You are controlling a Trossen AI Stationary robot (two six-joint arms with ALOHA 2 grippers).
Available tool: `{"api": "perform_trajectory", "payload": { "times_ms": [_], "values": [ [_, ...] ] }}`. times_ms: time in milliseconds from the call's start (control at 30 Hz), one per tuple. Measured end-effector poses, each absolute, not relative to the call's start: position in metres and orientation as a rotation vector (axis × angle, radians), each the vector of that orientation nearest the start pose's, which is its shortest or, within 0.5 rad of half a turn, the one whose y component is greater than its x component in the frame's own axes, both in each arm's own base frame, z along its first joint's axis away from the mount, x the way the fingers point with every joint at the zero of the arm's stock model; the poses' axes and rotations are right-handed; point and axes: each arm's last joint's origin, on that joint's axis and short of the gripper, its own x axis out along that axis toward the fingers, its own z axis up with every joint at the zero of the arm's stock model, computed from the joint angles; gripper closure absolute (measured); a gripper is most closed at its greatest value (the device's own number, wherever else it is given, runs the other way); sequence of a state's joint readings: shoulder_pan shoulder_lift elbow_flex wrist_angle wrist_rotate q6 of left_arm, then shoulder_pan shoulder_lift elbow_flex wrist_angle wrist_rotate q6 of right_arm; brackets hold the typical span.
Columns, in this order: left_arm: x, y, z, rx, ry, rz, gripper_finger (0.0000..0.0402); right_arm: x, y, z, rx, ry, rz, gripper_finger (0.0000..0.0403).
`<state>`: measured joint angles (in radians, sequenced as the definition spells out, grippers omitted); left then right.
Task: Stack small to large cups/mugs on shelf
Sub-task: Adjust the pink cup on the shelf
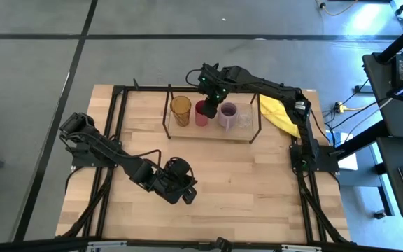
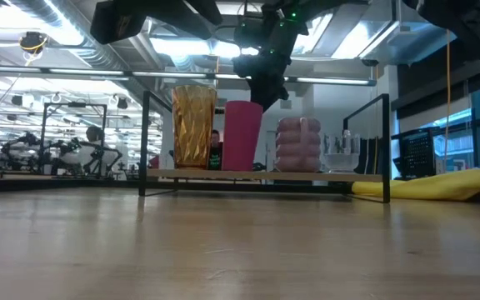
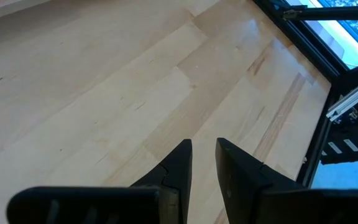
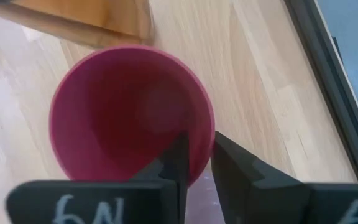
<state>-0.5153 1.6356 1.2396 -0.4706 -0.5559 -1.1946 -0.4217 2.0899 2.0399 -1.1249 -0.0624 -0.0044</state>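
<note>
All four vessels stand in a row on the shelf (image 1: 212, 134) at the table's (image 1: 257, 189) far side: amber tumbler (image 1: 180, 110) at left, then magenta cup (image 1: 201, 114), lavender mug (image 1: 227, 115) and clear glass (image 1: 245, 120) at right. The right tool (image 1: 209, 109) sits at the magenta cup's rim, its fingers pinched narrowly on the wall. The ordering looks essentially done; only a slight shift of the magenta cup and letting go appear left. The left tool (image 1: 185, 197) rests near the table's front, fingers nearly together, holding nothing.
</note>
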Motion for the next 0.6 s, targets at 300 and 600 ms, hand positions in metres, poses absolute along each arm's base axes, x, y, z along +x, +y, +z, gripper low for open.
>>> {"api": "perform_trajectory", "payload": {
  "times_ms": [300,600],
  "values": [
    [0.3087,-0.1572,0.2575,-0.697,0.602,0.456,0.0335,0.3978,-0.1765,0.2909,0.274,1.156,-0.308,0.0371],
    [0.3087,-0.1572,0.2575,-0.697,0.602,0.457,0.0335,0.3990,-0.1770,0.2913,0.253,1.146,-0.297,0.0373]
  ]
}}
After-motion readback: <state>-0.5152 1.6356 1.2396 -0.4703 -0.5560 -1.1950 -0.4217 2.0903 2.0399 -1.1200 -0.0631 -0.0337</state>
